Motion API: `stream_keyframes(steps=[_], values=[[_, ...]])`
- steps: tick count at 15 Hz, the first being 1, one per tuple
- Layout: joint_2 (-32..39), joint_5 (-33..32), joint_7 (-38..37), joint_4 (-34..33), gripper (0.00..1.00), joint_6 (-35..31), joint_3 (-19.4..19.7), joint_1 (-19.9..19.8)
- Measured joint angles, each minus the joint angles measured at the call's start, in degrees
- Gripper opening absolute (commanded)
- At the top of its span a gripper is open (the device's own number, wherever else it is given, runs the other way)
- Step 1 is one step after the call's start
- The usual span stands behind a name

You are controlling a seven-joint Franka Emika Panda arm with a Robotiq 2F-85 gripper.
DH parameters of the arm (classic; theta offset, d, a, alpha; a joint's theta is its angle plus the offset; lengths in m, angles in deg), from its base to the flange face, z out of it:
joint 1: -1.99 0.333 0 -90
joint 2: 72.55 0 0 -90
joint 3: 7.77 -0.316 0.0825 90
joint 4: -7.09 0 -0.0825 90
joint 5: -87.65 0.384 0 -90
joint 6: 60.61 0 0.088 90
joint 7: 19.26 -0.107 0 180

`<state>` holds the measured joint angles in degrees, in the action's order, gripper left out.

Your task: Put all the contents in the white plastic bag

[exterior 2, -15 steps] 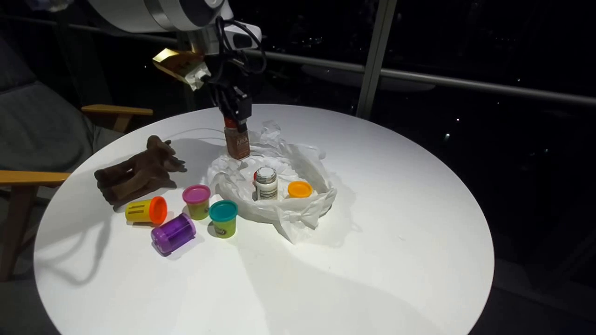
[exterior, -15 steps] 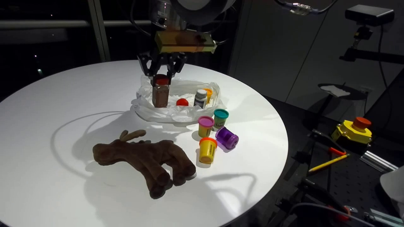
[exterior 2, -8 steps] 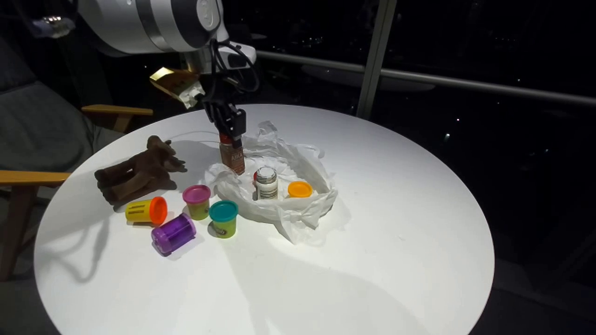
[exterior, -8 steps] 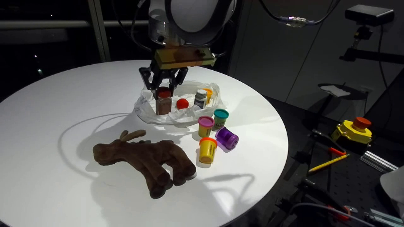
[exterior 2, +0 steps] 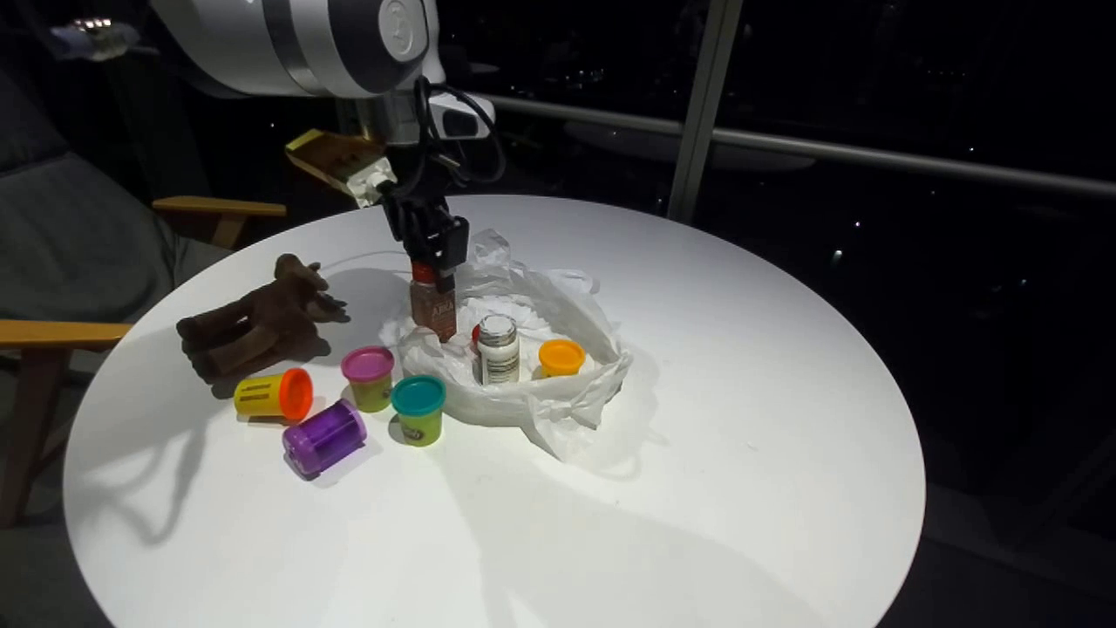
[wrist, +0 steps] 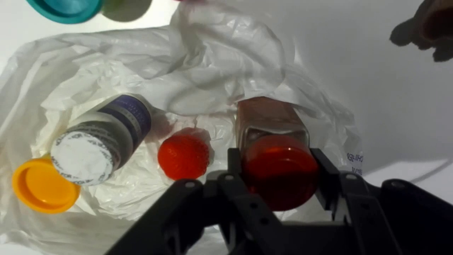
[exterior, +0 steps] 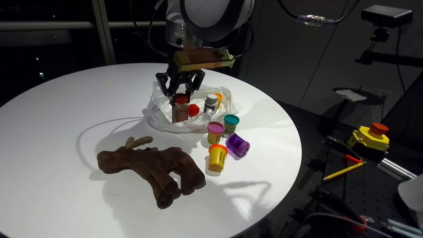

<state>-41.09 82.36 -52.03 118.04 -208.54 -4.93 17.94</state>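
As the gripper (exterior: 180, 100), jaws pinching the red-capped jar (exterior: 180, 114), dips lower over the white bag's (exterior: 154, 115) left end, release inside looks close.

Looks to be a robotics lab, white-and-black jointed robot arm (exterior 2: 296, 48) above a round white desk (exterior 2: 741, 453), yellow box (exterior: 367, 139) topped by a red mushroom button (exterior: 378, 129), mounted boxy black camera (exterior: 386, 16), black perforated board (exterior: 370, 185), ridged silver metal bar (exterior: 396, 169)

In both exterior views the arm (exterior: 213, 19) hangs at the top; its gripper (exterior: 180, 99) points down, left of centre. Lower right in the wrist view, the fingers (wrist: 234, 162) are clamped part-way apart.
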Motion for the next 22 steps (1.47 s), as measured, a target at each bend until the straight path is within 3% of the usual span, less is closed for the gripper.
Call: stream_keyframes(steps=[1,2,3,7,11,15,18,22], values=[[-0.61,0.91,1.76,0.66,0.22,1.01,-0.82,-0.75],[-1.18,1.43,3.03,1.3,0.69,1.94,-1.35,-1.14],[-1.75,1.48,3.57,1.96,0.69,2.66,-1.6,-1.2],[-3.64,1.28,3.62,3.88,0.99,2.68,-1.53,-0.53],[-9.95,-1.06,2.25,5.64,1.0,3.5,-1.12,0.73],[-20.15,-1.73,1.45,10.54,1.0,14.01,-2.3,0.95],[-28.39,0.53,3.49,17.99,1.0,21.5,-4.57,-0.49],[-36.1,3.33,8.82,30.4,1.0,18.74,-6.82,-2.35]])
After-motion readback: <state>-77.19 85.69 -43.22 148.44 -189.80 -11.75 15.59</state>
